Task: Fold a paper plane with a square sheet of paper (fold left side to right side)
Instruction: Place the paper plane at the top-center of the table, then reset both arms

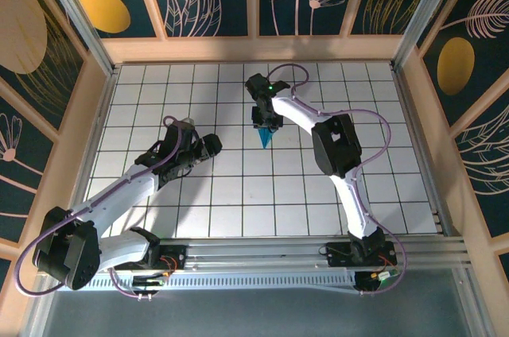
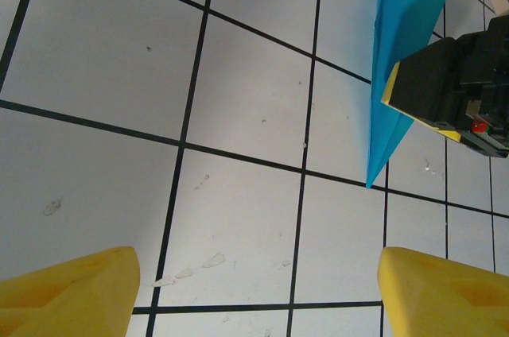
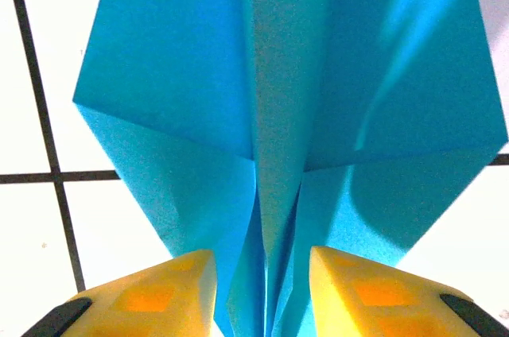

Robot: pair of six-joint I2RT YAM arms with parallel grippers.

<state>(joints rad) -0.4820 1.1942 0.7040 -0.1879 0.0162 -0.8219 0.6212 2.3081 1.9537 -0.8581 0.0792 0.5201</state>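
The cyan-blue paper plane (image 1: 264, 137) lies at mid-table with its pointed nose toward the near edge. In the right wrist view the paper plane (image 3: 278, 91) spreads its wings flat, and its central creased ridge rises between the yellow fingers. My right gripper (image 3: 262, 289) straddles that ridge with its jaws apart; a thin gap shows on the left side. The same right gripper (image 1: 266, 122) sits over the plane's tail. My left gripper (image 1: 208, 145) stands open to the left, over bare tiles (image 2: 258, 289). From there the paper plane (image 2: 398, 51) and the right gripper (image 2: 457, 87) appear at upper right.
The white tiled tabletop (image 1: 238, 194) is ringed by a wooden rim (image 1: 254, 49) and patterned walls. The left arm (image 1: 119, 194) stretches diagonally from the near left corner. The right arm (image 1: 338, 146) arcs in from the near right, with purple cables looping alongside.
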